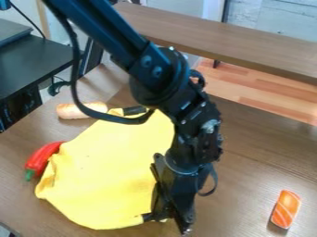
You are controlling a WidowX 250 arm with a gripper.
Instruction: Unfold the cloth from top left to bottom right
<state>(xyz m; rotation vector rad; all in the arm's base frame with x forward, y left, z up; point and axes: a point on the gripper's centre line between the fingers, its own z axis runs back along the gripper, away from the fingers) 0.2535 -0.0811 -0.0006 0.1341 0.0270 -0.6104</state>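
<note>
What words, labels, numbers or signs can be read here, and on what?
None can be read.
The pale patch on the black arm is too small to make out.
No lettering shows on the yellow cloth or red pepper.

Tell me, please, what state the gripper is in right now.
Gripper: at the edge of the yellow cloth; open or closed cannot be told.

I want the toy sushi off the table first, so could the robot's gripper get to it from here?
Probably yes. The toy sushi lies to the right of the gripper in the picture, with only tabletop between them. The gripper would likely first have to leave the cloth's edge.
</note>
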